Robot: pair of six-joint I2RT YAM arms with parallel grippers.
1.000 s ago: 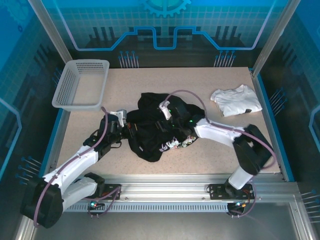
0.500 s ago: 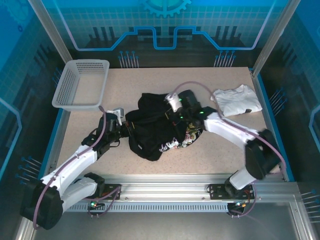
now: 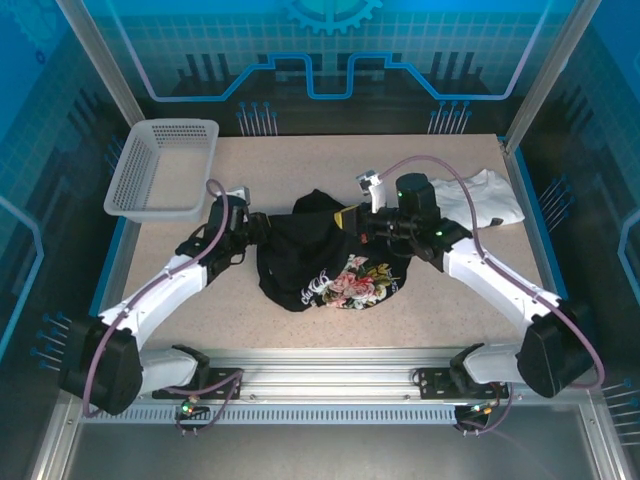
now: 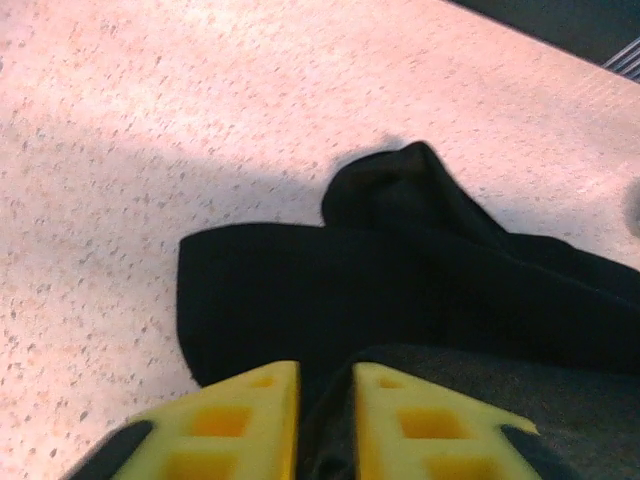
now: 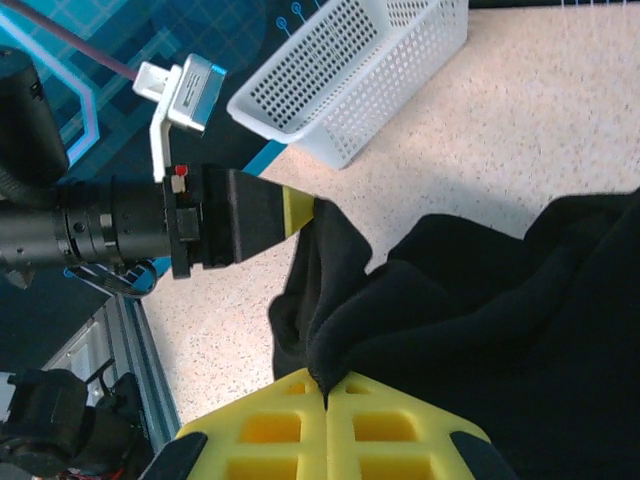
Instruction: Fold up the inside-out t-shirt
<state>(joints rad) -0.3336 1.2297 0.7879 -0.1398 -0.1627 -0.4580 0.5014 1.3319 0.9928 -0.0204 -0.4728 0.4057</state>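
The inside-out t-shirt (image 3: 310, 255) is a bunched black heap at mid-table, its floral print (image 3: 355, 285) facing up at the near side. My left gripper (image 3: 266, 228) holds its left edge. In the left wrist view the yellow fingers (image 4: 250, 400) stand close together with black cloth (image 4: 400, 290) filling the narrow gap at the left gripper (image 4: 325, 370). My right gripper (image 3: 350, 218) is over the middle of the shirt's far part. Up close, the right gripper (image 5: 325, 378) is shut on a raised fold of the black cloth (image 5: 500, 300), opposite the left gripper's finger (image 5: 298, 210).
A white mesh basket (image 3: 160, 170) stands at the back left, also in the right wrist view as the basket (image 5: 360, 70). A folded white garment (image 3: 497, 200) lies at the back right, partly behind the right arm. Bare tabletop (image 3: 440, 310) surrounds the shirt.
The right gripper went from open to shut on the shirt and rose. The left gripper moved up and back. The shirt gathered between them, showing more of the floral print.
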